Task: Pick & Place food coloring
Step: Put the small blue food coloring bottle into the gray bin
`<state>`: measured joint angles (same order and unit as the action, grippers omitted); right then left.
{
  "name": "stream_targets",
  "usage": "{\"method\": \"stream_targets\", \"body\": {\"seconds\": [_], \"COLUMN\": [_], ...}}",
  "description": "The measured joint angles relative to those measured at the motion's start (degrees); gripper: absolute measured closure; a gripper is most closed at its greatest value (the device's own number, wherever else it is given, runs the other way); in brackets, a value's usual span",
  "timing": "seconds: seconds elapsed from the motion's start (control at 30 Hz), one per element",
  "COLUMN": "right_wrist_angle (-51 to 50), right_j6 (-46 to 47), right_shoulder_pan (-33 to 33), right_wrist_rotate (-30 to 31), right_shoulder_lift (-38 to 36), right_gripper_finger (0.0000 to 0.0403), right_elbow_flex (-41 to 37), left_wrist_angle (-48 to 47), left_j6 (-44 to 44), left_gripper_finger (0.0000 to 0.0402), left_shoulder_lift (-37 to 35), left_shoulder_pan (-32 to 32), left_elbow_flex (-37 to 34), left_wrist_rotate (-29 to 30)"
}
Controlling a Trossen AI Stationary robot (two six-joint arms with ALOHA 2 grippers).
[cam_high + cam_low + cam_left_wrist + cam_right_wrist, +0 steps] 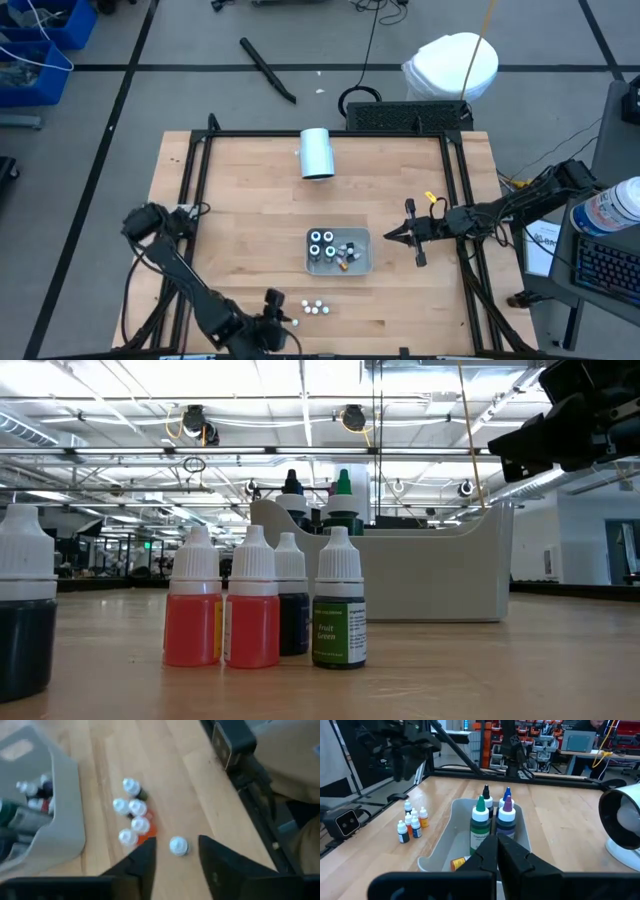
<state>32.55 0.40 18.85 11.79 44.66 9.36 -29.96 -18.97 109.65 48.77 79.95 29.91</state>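
The whole table (250, 200) is seen from straight above in the high view. From table height, the bottles (265, 610) are seen close up, level, with the tray (430, 575) behind. The same bottles (132, 817) and tray (445, 840) are caught by both wrist views, looking down from opposite sides.

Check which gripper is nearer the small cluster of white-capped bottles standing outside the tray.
Left. The left gripper sits right beside the bottle cluster near the table's front edge, fingers open around one bottle in its wrist view. The right gripper hangs shut beyond the tray, farther off.
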Motion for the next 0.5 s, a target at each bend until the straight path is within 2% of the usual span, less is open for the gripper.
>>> {"method": "stream_targets", "body": {"seconds": [0.13, 0.23, 0.5], "right_wrist_angle": [-0.28, -0.29, -0.3], "right_j6": [-0.36, -1.27, -1.25], "right_shoulder_pan": [0.0, 0.0, 0.0], "right_wrist_rotate": [0.0, 0.04, 0.04], "right_shoulder_lift": [0.02, 0.02, 0.0], "right_gripper_finger": [0.0403, 0.0403, 0.0403], "right_elbow_flex": [0.01, 0.01, 0.01], "left_wrist_angle": [0.72, 2.41, 7.52], "left_j6": [2.13, 2.19, 2.42], "left_gripper_finger": [0.0181, 0.0149, 0.0133], "left_shoulder_lift": [1.65, 1.76, 1.74], "left_shoulder_pan": [-2.13, -4.13, -8.6], "left_elbow_flex": [2.15, 1.03, -3.62], "left_wrist_rotate": [-5.29, -9.64, -18.85]}}
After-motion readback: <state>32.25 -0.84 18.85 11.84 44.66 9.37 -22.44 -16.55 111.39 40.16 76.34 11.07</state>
